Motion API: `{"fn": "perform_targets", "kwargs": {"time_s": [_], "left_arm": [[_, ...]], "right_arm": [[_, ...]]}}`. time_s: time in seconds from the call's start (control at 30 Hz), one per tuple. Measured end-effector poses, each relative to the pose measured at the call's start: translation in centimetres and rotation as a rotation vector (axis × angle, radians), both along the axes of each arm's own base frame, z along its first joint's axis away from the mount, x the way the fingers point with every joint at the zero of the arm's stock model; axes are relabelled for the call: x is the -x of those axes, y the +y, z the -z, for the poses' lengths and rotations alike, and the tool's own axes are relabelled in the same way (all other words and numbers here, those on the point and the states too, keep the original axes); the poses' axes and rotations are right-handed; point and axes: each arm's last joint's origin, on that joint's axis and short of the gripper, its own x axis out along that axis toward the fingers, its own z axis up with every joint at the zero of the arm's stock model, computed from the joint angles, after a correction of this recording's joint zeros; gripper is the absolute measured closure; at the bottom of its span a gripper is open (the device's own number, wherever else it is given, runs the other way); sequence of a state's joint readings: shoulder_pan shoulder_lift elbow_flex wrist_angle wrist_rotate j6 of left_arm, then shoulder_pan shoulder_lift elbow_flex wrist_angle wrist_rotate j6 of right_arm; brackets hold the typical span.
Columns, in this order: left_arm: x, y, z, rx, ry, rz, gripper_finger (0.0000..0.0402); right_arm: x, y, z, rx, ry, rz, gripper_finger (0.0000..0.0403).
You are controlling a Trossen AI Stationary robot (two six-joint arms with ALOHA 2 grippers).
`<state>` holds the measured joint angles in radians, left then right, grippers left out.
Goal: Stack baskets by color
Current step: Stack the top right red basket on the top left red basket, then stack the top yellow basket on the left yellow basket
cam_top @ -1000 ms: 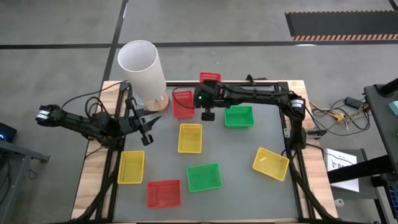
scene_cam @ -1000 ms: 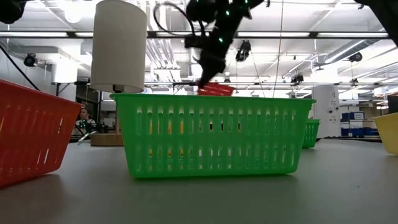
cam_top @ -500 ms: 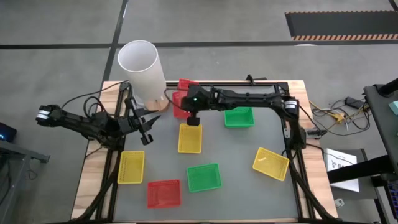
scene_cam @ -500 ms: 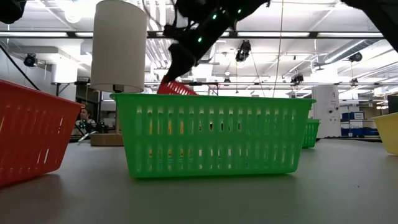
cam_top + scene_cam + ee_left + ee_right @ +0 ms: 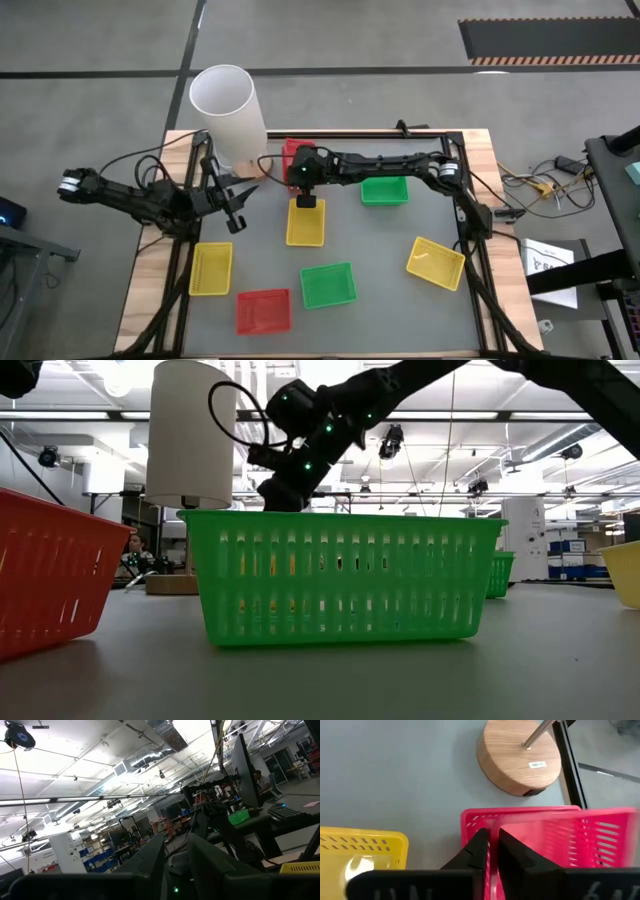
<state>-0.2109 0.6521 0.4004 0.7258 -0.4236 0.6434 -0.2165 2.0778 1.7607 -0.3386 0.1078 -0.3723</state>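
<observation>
Right claw pinching rim of red basket at far surface edge, beside wooden base. Basket likely light, flexible mesh; rim best hold. Left claw idle at left edge, grip unclear.

Bright overhead lighting; wrist views perhaps blurred.

Red, yellow and green baskets on a grey table

Slotted mesh walls on all: red baskets, yellow baskets, green baskets; white cylinder on tan wooden base; grey table edged in pale wood.
</observation>
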Motion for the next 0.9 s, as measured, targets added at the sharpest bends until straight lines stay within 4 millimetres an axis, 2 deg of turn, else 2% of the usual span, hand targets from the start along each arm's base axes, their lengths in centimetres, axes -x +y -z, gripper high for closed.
{"fn": "perform_targets", "kwargs": {"time_s": [0.2,0.3,0.43,0.57,0.7,0.9], "left_arm": [[0.0,0.0,0.0,0.000,0.000,0.000,0.0331],[0.0,0.0,0.0,0.000,0.000,0.000,0.0331],[0.0,0.0,0.0,0.000,0.000,0.000,0.0331],[-0.1,0.0,0.1,0.002,0.003,0.002,0.0331],[-0.4,-0.1,0.2,0.004,0.016,0.004,0.0331],[-1.4,-0.3,-0.1,0.068,0.022,0.039,0.0331]], "right_arm": [[-0.1,-0.2,0.5,-0.013,0.006,0.011,0.0322],[0.1,-0.2,-0.2,-0.015,-0.008,0.016,0.0302],[1.1,0.1,-2.6,-0.014,-0.019,0.015,0.0288],[3.2,0.9,-5.3,-0.066,0.031,0.038,0.0290],[5.9,2.7,-7.5,-0.135,0.091,0.039,0.0307],[10.1,8.1,-7.5,-0.160,0.008,-0.052,0.0349]]}}
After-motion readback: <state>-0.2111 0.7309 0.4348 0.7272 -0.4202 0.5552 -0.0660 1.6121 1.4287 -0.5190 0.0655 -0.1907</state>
